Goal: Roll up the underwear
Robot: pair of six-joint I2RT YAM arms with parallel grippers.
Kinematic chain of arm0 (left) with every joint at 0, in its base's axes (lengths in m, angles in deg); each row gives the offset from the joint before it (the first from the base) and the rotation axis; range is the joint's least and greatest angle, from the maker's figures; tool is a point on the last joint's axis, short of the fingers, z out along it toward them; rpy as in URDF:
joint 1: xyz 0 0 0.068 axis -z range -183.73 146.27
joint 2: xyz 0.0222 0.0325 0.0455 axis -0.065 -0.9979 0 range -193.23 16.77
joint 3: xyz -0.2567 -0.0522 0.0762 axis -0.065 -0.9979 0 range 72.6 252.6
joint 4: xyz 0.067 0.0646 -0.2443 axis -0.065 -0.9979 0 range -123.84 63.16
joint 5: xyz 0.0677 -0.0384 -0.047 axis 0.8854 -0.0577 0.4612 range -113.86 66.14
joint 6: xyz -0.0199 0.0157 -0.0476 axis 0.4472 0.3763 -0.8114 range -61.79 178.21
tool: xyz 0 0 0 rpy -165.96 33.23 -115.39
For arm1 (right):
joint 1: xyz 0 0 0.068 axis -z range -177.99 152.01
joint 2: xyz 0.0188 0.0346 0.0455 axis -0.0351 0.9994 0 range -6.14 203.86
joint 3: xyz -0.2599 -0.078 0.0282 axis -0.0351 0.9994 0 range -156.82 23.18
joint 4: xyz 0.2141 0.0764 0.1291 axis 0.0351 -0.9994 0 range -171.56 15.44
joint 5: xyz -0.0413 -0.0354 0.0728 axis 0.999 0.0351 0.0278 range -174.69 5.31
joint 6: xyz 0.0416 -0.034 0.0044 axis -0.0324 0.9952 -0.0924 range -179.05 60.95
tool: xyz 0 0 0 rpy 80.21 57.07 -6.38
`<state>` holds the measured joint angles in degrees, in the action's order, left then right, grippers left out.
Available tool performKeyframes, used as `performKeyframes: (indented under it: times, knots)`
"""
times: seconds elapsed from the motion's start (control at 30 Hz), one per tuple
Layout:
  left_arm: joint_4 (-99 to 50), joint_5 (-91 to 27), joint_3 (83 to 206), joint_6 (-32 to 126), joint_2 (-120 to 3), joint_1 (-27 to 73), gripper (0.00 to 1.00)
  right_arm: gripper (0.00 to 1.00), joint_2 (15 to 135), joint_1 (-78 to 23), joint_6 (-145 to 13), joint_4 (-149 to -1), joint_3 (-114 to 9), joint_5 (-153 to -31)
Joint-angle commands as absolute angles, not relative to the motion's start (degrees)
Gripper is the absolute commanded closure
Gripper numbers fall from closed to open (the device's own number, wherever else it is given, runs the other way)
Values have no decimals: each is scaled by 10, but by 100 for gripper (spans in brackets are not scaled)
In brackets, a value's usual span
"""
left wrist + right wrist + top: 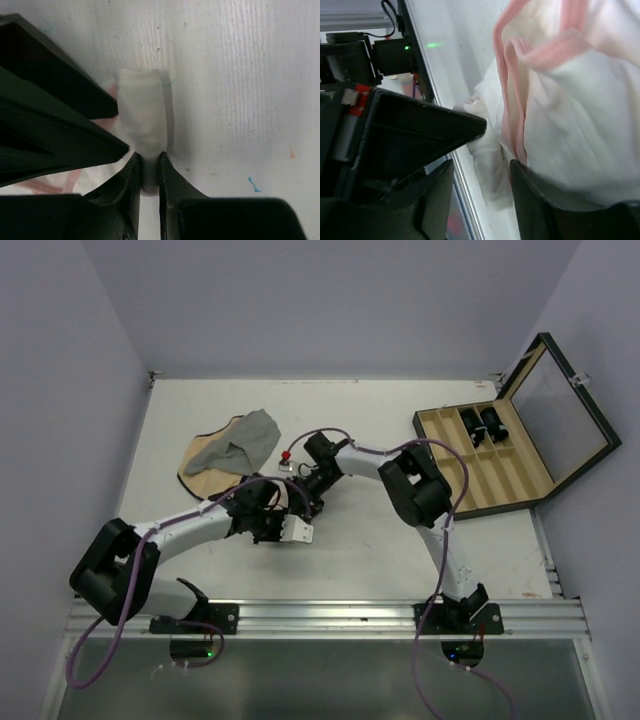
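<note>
The underwear lies on the table a little left of the middle, towards the near edge, with both arms bent in over it; from above only a small white piece shows beside the black wrists. The left pincer is pressed almost together on one end of it; past the fingertips the cloth stands as a short, tight white roll resting on the table, and looser pink-edged folds spread out to the left under the other arm. The right pincer is spread; white fabric with pink edging bunches between its fingers and leans on one of them, while bare table shows between the cloth and the other finger. Farther off to the left a grey cloth lies crumpled over a tan cloth; at the right side of the table an open case holds a few dark things in its far compartments.
</note>
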<state>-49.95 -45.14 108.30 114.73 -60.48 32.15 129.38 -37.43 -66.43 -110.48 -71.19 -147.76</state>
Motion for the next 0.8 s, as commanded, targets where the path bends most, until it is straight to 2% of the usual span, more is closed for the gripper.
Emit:
performKeyframes:
  times: [0.0, 0.1, 0.4, 0.53, 0.6, 0.77]
  knots:
    - [-622, -505, 1109, 1143, -669, 315, 100, 45, 1224, -326, -611, -1094, -701, -1302]
    - [-686, -557, 1170, 1158, -731, 287, 100, 39, 1153, -302, -594, -1094, -688, -1281]
    - [-905, -665, 1400, 1236, -991, 177, 100, 38, 903, -273, -466, -977, -485, -1257]
    - [-1009, -686, 1510, 1280, -1137, 153, 98, 41, 887, -307, -399, -1016, -471, -1257]
    - [-1024, -688, 1555, 1289, -1169, 143, 98, 43, 883, -350, -363, -1033, -470, -1209]
    - [-1023, -675, 1584, 1285, -1207, 142, 97, 42, 889, -439, -312, -953, -437, -1129]
